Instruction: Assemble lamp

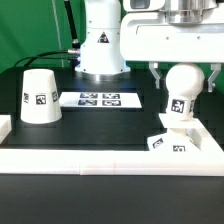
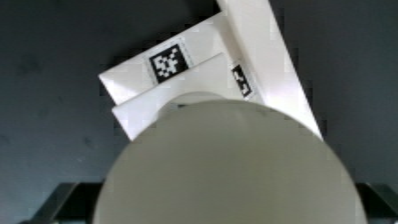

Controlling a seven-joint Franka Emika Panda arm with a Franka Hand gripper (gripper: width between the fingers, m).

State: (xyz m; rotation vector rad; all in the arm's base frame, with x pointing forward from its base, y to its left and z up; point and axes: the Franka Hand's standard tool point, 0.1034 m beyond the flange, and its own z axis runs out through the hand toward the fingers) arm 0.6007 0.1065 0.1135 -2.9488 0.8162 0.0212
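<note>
My gripper (image 1: 184, 78) is shut on the ball-topped bulb (image 1: 182, 92), holding it by the round top above the flat square base (image 1: 168, 141) at the exterior view's right. The bulb's tagged lower end hangs just over the base; I cannot tell whether they touch. In the wrist view the bulb's round top (image 2: 222, 165) fills the lower middle of the picture, with the tagged base (image 2: 187, 65) beyond it and a dark finger (image 2: 68, 203) at its side. The cone shade (image 1: 40, 97) stands wide end down at the exterior view's left, apart from the gripper.
The marker board (image 1: 100, 99) lies flat in the middle back of the black mat. The big white robot pedestal (image 1: 100, 45) stands behind it. A raised white rim (image 1: 100, 155) runs along the front edge and both sides of the table.
</note>
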